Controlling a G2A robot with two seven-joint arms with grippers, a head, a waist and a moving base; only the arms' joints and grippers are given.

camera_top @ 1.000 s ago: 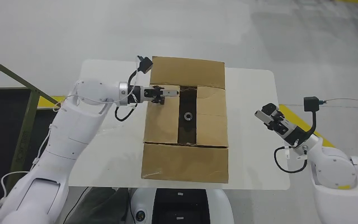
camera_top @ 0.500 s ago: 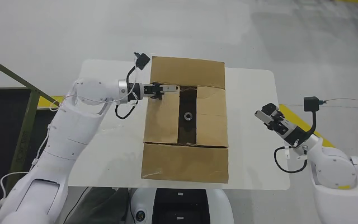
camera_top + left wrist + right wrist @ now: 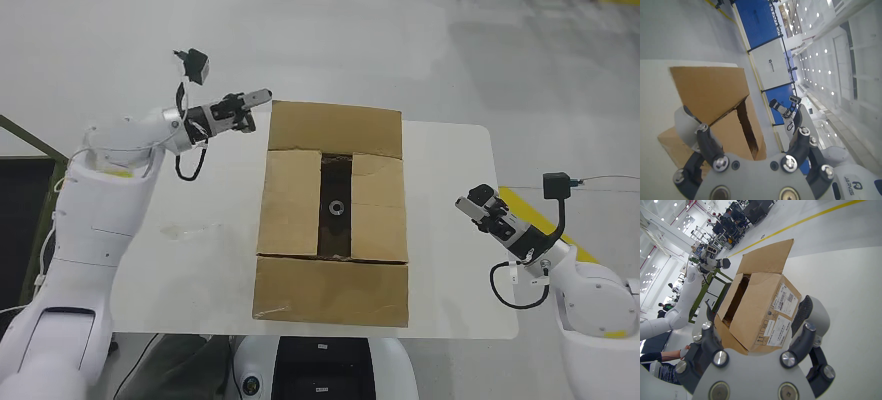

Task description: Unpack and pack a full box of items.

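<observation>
The box sits mid-table, flaps open. The left gripper hangs off its far corner at about 11 o'clock, clear of the cardboard, fingers spread wide and empty. The right gripper is at 3 o'clock, well apart, also wide and empty. The top view looks down the gap to a small round item. The right wrist view gives the side-wall labels and the far flap tilted up.

Top of box: left flap and right flap lie over it, leaving a narrow slot between.
Right of box: broad bench strip up to the right claw.
Far-left corner: left claw just beside the raised far flap.
</observation>
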